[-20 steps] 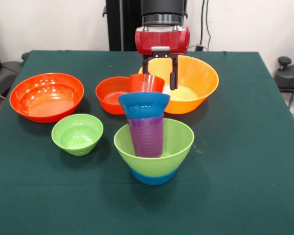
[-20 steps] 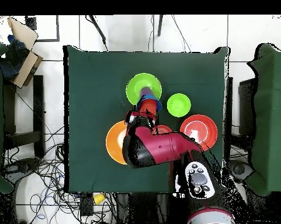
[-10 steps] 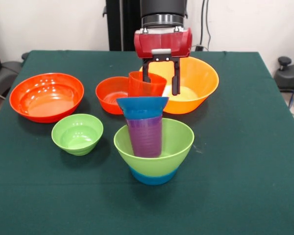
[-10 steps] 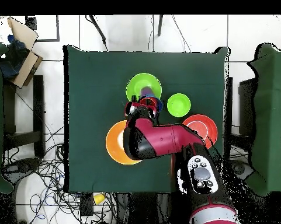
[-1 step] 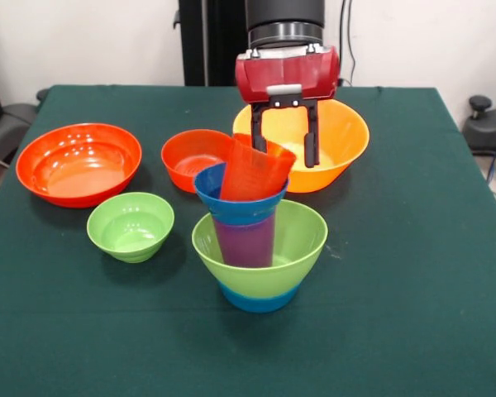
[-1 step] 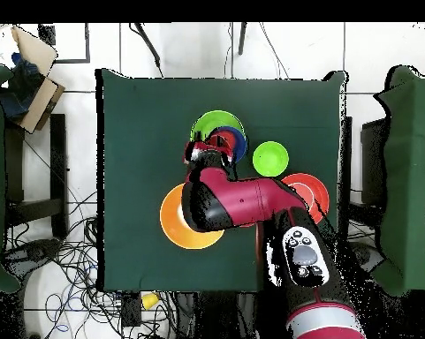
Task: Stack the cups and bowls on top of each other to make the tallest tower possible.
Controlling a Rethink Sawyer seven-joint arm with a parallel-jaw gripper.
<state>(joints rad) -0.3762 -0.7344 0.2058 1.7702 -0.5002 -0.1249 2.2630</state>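
At tower (image 5: 256,240) top, orange-red cup (image 5: 255,171) sat tilted in dark blue bowl (image 5: 236,203); end effector (image 5: 286,139) gaped wide, empty; remaining bowls at 9–12 o'clock unstacked.

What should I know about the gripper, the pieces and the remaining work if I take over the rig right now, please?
Gripper: open, fingers straddling the rim of the orange-red cup, which sits tilted in the dark blue bowl.
Tower: light blue bowl, light green bowl, purple cup, dark blue bowl, orange-red cup.
Left: small green bowl, large red-orange bowl, medium red-orange bowl, yellow-orange bowl.
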